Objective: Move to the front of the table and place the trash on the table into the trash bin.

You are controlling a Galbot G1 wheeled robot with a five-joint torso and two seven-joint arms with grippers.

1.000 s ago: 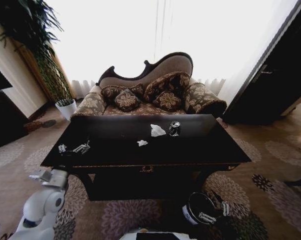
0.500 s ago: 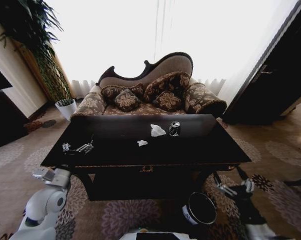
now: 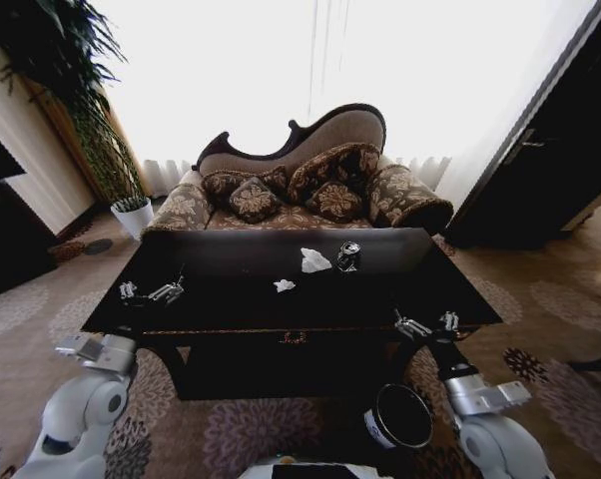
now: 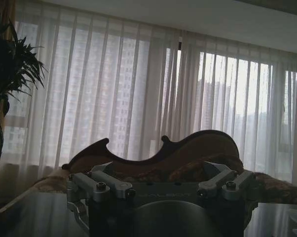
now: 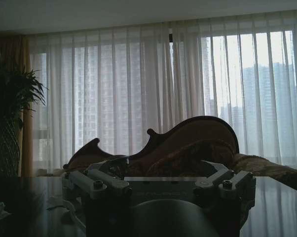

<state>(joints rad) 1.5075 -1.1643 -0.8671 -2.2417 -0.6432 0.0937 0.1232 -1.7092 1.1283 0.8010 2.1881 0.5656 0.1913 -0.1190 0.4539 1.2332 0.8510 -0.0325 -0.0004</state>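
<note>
Now 2 paper wads [image 3: 301, 267], can [image 3: 348, 256] beyond right gripper [image 3: 426, 324].

Blown-out window backlight leaves the room dim, edges warped.

Glossy black table [image 3: 231, 299], white paper wads [image 3: 314, 260], dark can [image 3: 348, 256], floral brown sofa [image 3: 310, 190]
</note>
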